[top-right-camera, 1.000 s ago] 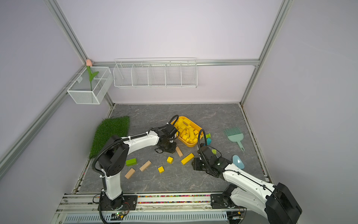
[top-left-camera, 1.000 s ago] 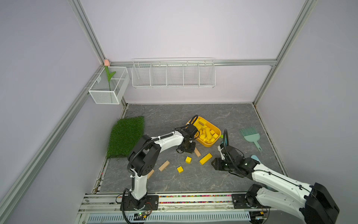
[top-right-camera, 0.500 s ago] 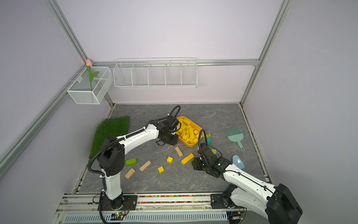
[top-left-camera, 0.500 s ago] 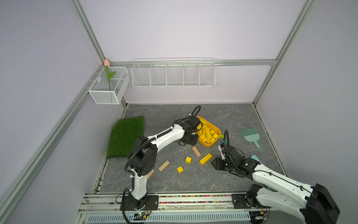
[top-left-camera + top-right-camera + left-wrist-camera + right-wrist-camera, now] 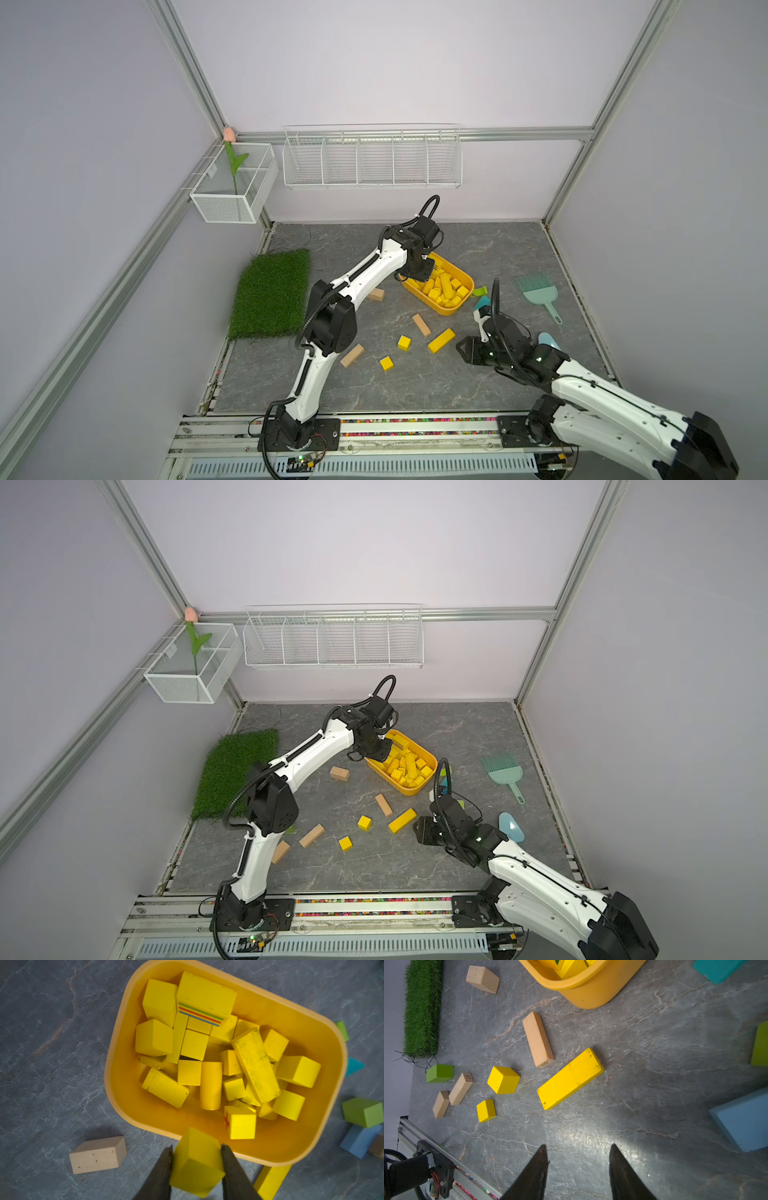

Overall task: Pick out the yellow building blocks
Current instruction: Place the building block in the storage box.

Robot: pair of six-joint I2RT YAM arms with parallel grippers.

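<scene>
Underfoot, a grey marbled slab (image 5: 374, 386) with pale veins, matt apart from one glare patch in the right wrist view. Pale lilac walls stand on three sides, with aluminium posts at the corners.

Landmark: yellow-orange tub (image 5: 446, 311), rectangular with rounded corners, smooth plastic.
- Behind the tub, on the wall: a white wire rack (image 5: 372, 158).
- Far to the tub's left: a mesh basket (image 5: 232, 195) with a fake tulip (image 5: 229, 134), and a shaggy grass mat (image 5: 270, 291) flat on the slab.
- Right of the tub: a teal hand brush (image 5: 536, 291).

Left gripper (image 5: 196, 1148) hangs above the tub's rim at its back-left end, jaws clamped on a yellow cube (image 5: 197, 1169) (paint brighter than the tub's orange cast). Inside the tub is a heap of yellow blocks (image 5: 255, 1066) in scuffed painted wood: cubes, bars and one cylinder (image 5: 210, 1084).

Only the left wrist view gives the markings: green, red and blue stripes on a striped block (image 5: 204, 999) and a red cross on a cross-marked cube (image 5: 242, 1125). Both top views show just a yellow jumble there. That wrist view also picks up a green block (image 5: 362, 1111) and a blue block (image 5: 359, 1142) just beside the tub.

Right gripper (image 5: 577, 1146) sits low over bare slab in front of the tub, jaws parted, nothing between them.

Loose in front of the tub:
- a long yellow bar (image 5: 570, 1079), chipped along its edges
- a larger loose cube (image 5: 503, 1080)
- a smaller loose cube (image 5: 485, 1110)
- a plain tan bar (image 5: 537, 1040), between the long bar and the tub; the stamped digits on its end are possibly 69, too small to be sure
</scene>
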